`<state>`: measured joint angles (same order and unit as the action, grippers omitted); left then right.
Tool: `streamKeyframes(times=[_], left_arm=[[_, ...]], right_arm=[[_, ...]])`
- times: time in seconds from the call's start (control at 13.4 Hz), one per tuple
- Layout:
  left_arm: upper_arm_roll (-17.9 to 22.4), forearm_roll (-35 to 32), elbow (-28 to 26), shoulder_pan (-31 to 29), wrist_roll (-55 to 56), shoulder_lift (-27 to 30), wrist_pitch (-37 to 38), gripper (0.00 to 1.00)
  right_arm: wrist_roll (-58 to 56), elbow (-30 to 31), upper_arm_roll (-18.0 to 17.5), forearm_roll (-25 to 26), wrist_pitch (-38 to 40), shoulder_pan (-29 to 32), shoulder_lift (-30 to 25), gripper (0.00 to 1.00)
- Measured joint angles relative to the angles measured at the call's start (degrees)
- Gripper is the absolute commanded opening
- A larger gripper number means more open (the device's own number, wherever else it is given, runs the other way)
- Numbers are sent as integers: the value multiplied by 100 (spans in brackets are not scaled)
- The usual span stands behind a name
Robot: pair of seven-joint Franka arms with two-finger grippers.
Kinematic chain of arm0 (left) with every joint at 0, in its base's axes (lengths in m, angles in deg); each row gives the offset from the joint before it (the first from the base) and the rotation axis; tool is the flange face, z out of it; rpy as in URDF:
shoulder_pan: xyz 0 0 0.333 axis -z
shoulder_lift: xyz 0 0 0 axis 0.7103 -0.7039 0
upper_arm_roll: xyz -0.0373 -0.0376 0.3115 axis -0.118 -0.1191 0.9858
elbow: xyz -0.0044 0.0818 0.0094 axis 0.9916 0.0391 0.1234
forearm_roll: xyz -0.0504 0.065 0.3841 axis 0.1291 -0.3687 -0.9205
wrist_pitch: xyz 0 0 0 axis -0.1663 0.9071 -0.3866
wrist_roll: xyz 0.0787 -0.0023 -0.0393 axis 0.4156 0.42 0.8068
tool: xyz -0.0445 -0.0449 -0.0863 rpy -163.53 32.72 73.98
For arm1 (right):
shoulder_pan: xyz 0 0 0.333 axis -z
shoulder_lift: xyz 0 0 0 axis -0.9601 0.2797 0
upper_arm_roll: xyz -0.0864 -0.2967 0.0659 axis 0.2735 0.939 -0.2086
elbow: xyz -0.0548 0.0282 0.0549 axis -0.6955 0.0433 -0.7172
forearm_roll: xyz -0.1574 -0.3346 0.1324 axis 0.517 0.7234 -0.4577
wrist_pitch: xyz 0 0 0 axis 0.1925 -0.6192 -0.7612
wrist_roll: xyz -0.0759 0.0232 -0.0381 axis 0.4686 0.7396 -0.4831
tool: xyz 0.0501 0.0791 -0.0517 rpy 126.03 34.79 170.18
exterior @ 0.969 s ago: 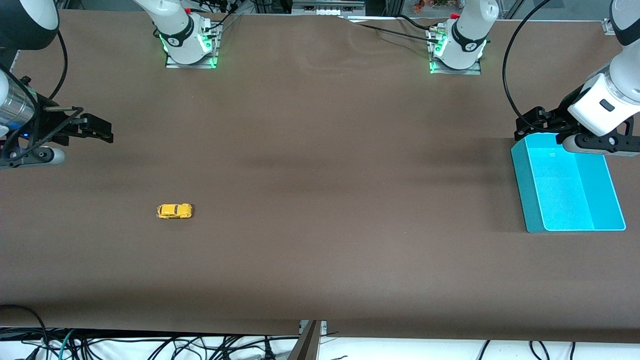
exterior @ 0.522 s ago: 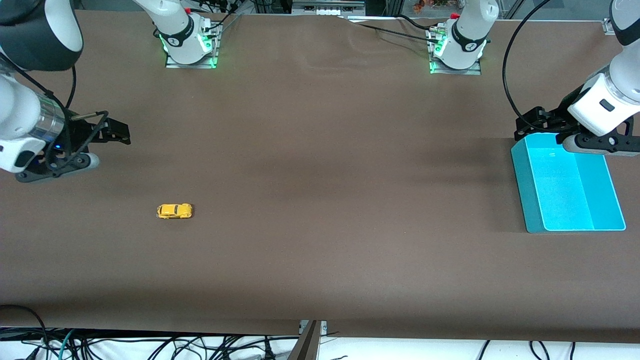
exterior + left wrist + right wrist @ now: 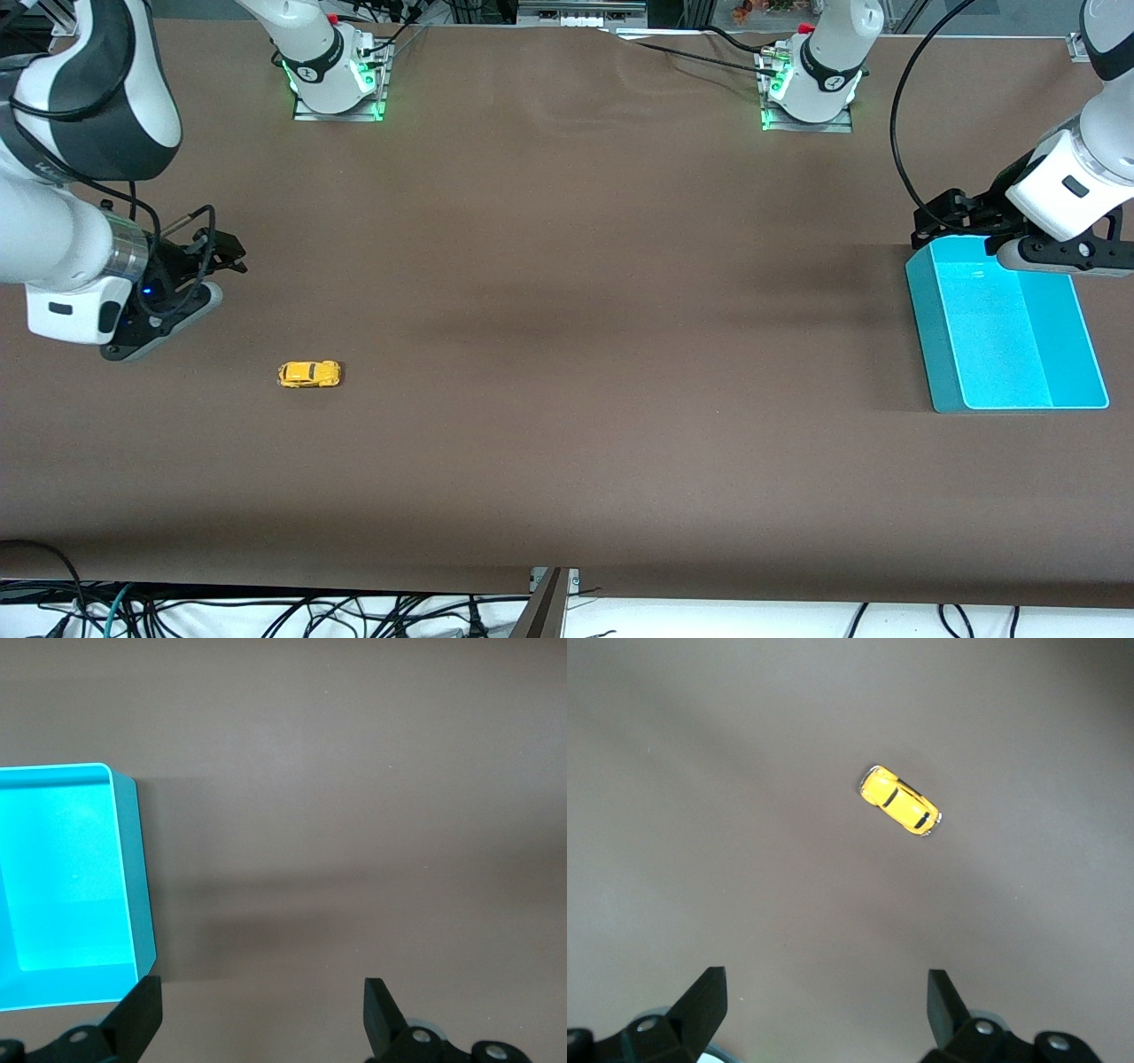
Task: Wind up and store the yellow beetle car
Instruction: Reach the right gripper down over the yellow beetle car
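The yellow beetle car (image 3: 309, 374) sits on its wheels on the brown table toward the right arm's end; it also shows in the right wrist view (image 3: 900, 801). My right gripper (image 3: 221, 251) is open and empty, up in the air over bare table beside the car, apart from it; its jaws (image 3: 824, 1005) stand wide with only table between them. My left gripper (image 3: 946, 215) is open and empty, waiting over the table beside the teal bin (image 3: 939, 346); its jaws (image 3: 263, 1010) frame bare table.
The teal bin (image 3: 133, 877) stands empty at the left arm's end of the table. The two arm bases (image 3: 335, 75) (image 3: 811, 89) stand along the table's edge farthest from the front camera. Cables hang below the near edge.
My right arm has swung in from the table's end toward the car, and its gripper has moved closer to it. The car and the left arm have not moved.
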<state>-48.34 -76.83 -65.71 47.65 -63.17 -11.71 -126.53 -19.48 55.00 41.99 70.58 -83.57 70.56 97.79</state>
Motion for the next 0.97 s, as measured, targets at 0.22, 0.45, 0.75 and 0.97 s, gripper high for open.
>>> streamKeyframes(times=[0.22,0.45,0.75,0.97], left_arm=[[0,0,0,0,0,0,3,100],[0,0,0,0,0,0,6,100],[0,0,0,0,0,0,17,100],[0,0,0,0,0,0,22,100]], right_arm=[[-792,316,-1,13,-513,-48,48,100],[-1769,838,18,13,-1319,-42,188,100],[-2789,1722,30,13,-2613,-27,317,100],[-3644,2460,64,13,-3622,-13,321,100]])
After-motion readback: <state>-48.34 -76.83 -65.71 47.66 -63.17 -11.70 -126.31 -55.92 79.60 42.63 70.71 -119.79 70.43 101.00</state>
